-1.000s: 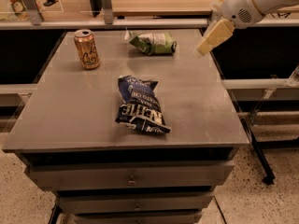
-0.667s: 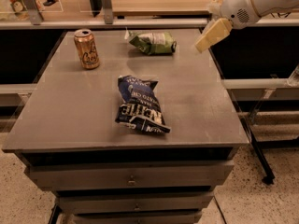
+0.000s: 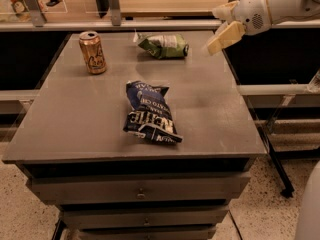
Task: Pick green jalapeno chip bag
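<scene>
The green jalapeno chip bag (image 3: 163,45) is a small crumpled green foil bag with a pale patch. It lies on its side at the far middle of the grey table (image 3: 75,124). My gripper (image 3: 220,25) hangs above the table's far right corner, to the right of the green bag and clear of it. Its two cream fingers (image 3: 226,36) are spread apart with nothing between them.
A dark blue chip bag (image 3: 148,113) with white lettering lies in the middle of the table. A gold drink can (image 3: 93,52) stands upright at the far left. A rail and shelf run behind the table. Drawers sit under its front edge.
My gripper has drifted slightly to the left toward the green bag. The bags and the can have not moved.
</scene>
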### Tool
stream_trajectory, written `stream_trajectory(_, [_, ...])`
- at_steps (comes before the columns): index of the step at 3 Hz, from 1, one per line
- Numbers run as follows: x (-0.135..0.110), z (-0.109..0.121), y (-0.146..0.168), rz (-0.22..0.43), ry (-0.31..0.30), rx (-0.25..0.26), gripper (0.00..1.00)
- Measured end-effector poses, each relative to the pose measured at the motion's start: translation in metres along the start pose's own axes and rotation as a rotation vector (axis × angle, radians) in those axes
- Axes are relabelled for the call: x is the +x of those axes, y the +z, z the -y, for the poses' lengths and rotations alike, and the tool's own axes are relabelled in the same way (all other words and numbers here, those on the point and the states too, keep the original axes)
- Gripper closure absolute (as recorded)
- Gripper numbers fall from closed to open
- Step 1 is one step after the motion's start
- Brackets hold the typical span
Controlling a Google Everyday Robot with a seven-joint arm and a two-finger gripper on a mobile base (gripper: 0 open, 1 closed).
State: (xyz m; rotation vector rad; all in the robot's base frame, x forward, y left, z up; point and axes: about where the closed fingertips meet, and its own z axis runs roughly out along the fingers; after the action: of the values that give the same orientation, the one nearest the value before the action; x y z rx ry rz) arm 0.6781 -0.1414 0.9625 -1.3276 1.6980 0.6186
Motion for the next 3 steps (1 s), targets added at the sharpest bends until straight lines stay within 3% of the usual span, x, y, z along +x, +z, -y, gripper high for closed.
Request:
stream_trajectory(1, [-0.005,0.004,0.008,0.021,-0.049,0.011,0.0])
stream_trajectory(3, [0.003,0.008,0.019,0.025,-0.025,0.013,0.0])
